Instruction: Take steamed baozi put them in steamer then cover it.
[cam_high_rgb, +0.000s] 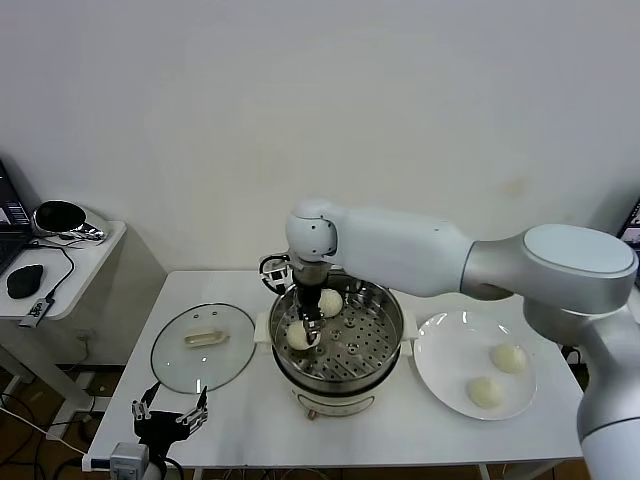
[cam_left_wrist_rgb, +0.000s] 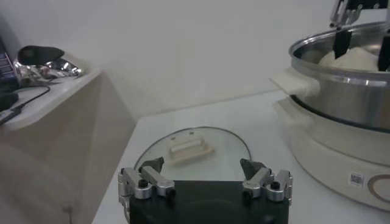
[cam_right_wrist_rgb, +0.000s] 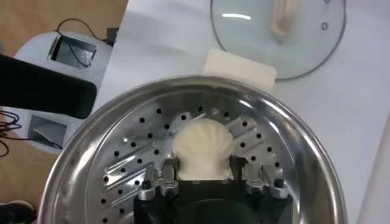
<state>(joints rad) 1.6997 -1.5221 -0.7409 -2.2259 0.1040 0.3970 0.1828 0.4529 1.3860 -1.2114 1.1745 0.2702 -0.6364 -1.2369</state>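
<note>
The right claw (cam_high_rgb: 308, 333) is lowered into the steamer (cam_high_rgb: 375, 352) and is opening to release a baozi (cam_high_rgb: 298, 337), one finger on each side of it. In the right wrist view the same claw (cam_right_wrist_rgb: 205, 172) has the baozi (cam_right_wrist_rgb: 203, 148) between its fingers (cam_right_wrist_rgb: 166, 180), and the bun is at the perforated tray (cam_right_wrist_rgb: 134, 158); whether it rests on the tray cannot be told.

A second baozi (cam_high_rgb: 330, 301) lies on the tray behind the claw, toward the wall side of the pot. Two more baozi (cam_high_rgb: 509, 358) (cam_high_rgb: 486, 391) remain on the white plate (cam_high_rgb: 440, 350), which sits on the worktop (cam_high_rgb: 240, 420) just beside the steamer on the robot's right.

The cover (cam_high_rgb: 203, 347) lies flat on the worktop on the robot's left of the steamer, handle up, its rim near the steamer's side handle (cam_high_rgb: 261, 328). In the left wrist view the cover (cam_left_wrist_rgb: 194, 152) lies just ahead of the left claw, with the steamer (cam_left_wrist_rgb: 341, 85) to one side.

The left claw (cam_high_rgb: 170, 413) is parked at the near edge of the worktop, in front of the cover. Its fingers (cam_left_wrist_rgb: 149, 180) are spread wide and hold nothing
</note>
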